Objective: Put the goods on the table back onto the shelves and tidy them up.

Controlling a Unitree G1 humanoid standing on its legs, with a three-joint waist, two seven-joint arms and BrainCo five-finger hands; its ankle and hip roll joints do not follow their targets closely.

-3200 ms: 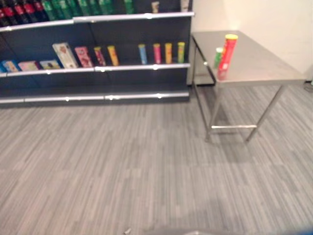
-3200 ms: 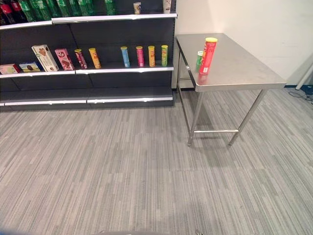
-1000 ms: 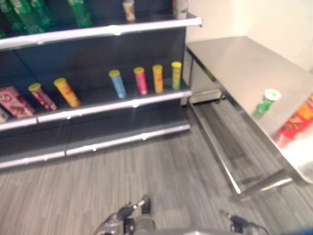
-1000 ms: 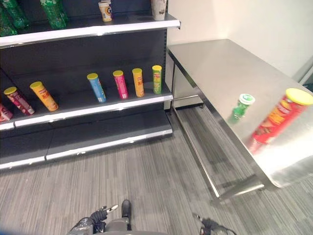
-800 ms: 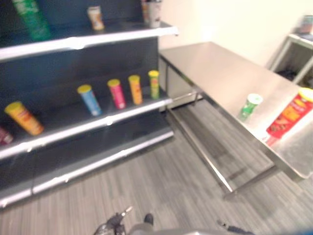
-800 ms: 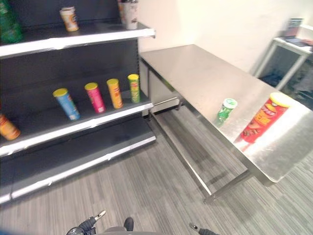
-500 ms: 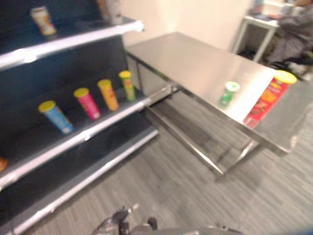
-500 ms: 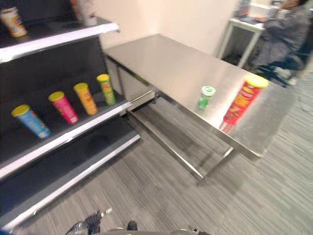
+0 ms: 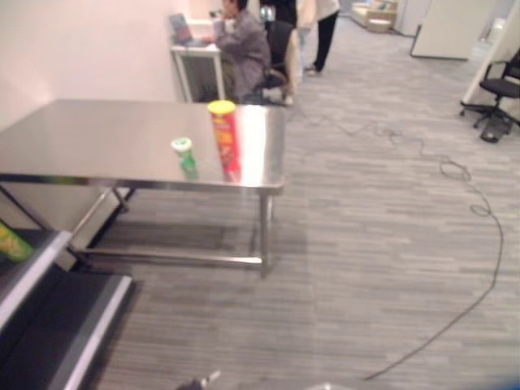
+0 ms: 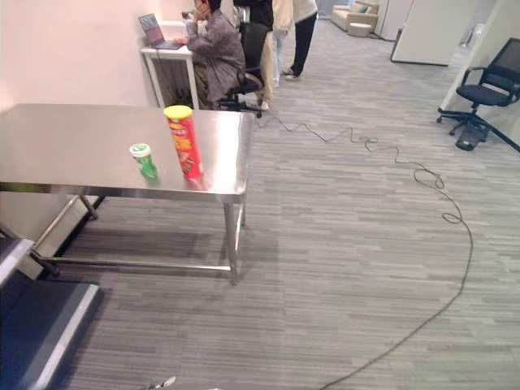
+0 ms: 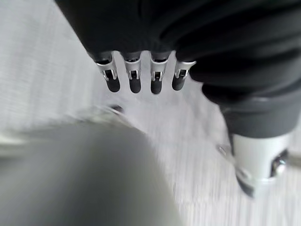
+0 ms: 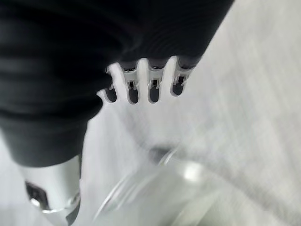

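Two goods on the steel surface (image 10: 81, 146): tall red can with yellow lid (image 10: 184, 141) upright near the front right corner, small green can (image 10: 145, 161) just beside it toward the shelf side, apart. Both untouched. Shelf edge (image 9: 32, 268) shows at lower left with one green-yellow can (image 9: 12, 242) on it.

Left hand (image 11: 141, 77) and right hand (image 12: 146, 84) hang over the floor, fingers relaxed and spread apart, pinching nothing.

Step, as I judge it: the approach, nothing picked yet. Next move calls for walking up to the surface, then reaching for the red can and closing round its body.

Versus half a second ago: the whole view has swung right, so camera turned, goods haven't moved. Shelves mostly out of frame, surface now seen side-on. Seated person at a desk (image 10: 213, 49) and office chair (image 10: 479, 93) in the background.
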